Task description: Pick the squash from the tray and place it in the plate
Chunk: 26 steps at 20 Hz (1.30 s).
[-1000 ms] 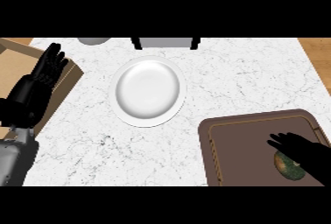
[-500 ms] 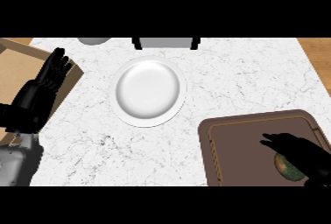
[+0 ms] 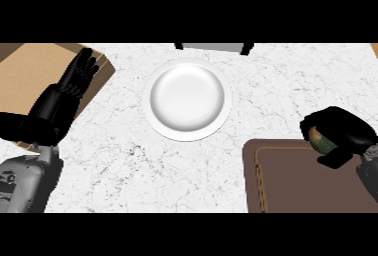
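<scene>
Transfer is the step in hand, judging by the layout: the right hand, at the right edge of the frame, is curled round the squash and holds it above the upper edge of the tray. Only a small green-and-tan mottled patch of the squash shows between the black fingers; the rest is hidden by the hand, so its full shape cannot be told.

To do this step well, carry the squash toward the upper centre of the frame until it is over the middle of the plate. Lower it before releasing, so it settles in the shallow centre and not on the rim. The squash looks rounded and may roll.

The plate is white, oval in this view, and well apart from the tray on the desk.

The left hand rests open at the upper left, fingers up.
</scene>
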Tool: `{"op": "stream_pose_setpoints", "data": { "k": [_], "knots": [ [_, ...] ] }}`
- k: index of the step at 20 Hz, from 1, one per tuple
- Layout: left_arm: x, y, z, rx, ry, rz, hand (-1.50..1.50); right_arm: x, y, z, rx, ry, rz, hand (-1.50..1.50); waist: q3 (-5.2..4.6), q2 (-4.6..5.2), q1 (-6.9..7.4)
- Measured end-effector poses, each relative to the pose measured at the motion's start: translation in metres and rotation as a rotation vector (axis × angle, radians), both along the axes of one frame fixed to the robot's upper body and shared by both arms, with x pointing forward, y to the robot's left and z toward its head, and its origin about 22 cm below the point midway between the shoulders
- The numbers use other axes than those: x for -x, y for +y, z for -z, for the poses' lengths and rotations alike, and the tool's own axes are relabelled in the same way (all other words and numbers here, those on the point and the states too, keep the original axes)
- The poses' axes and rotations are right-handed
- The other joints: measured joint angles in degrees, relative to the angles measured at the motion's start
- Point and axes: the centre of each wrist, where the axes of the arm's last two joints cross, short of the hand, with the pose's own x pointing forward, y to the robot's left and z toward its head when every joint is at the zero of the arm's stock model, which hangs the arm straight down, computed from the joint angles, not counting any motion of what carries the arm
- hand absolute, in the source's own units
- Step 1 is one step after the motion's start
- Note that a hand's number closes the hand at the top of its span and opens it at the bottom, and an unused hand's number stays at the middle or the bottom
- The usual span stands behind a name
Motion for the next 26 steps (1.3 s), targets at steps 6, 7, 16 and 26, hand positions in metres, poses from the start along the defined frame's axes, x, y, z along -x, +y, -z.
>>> {"op": "stream_pose_setpoints", "data": {
  "k": [6, 7, 16, 26],
  "knots": [
    [-0.006, -0.021, -0.011, 0.001, -0.036, 0.089, 0.0, -0.053, -0.003, -0.053, -0.04, -0.125, -0.028, 1.5, 0.42, 1.76, 4.81],
    [-0.006, -0.023, -0.011, 0.0, -0.036, 0.098, 0.0, -0.06, -0.002, -0.061, -0.056, -0.147, -0.038, 1.5, 0.44, 1.86, 5.11],
    [-0.014, -0.028, -0.014, -0.004, -0.033, 0.094, 0.0, -0.104, 0.006, -0.106, -0.301, -0.207, -0.251, 1.5, 0.41, 1.77, 4.46],
    [-0.018, -0.019, -0.014, -0.007, -0.015, 0.045, 0.0, -0.138, 0.042, -0.128, -0.631, -0.137, -0.441, 1.5, 0.17, 0.57, 1.79]
  ]
}}
